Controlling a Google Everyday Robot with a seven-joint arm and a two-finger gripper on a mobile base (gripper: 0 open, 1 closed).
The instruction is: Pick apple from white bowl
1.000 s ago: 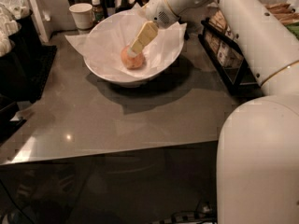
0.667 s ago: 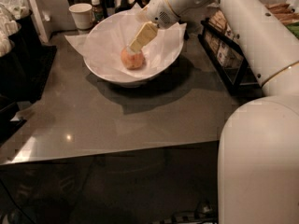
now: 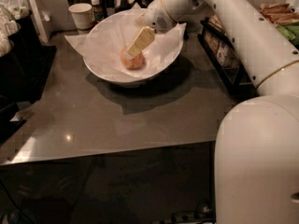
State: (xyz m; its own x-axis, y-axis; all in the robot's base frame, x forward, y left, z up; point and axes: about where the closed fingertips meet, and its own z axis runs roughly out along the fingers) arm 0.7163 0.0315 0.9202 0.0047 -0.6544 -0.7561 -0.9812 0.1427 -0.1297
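Note:
The apple [image 3: 132,60], small and orange-pink, lies in the middle of the white bowl [image 3: 156,66], which is wide and lined with crinkled white paper. My gripper [image 3: 133,51] reaches down into the bowl from the upper right on the white arm. Its yellowish tip is still above the apple and does not touch it. The apple rests on the paper, and part of its top is hidden behind the gripper.
The bowl stands on a dark grey table [image 3: 93,120]. A small white paper cup [image 3: 81,15] and a bottle [image 3: 97,8] stand behind it. A dark rack [image 3: 224,50] with snack packs is to the right. Dark bins [image 3: 18,45] are on the left. My white base [image 3: 257,162] fills the lower right.
The gripper has come down slightly toward the apple. The apple and the bowl have not moved.

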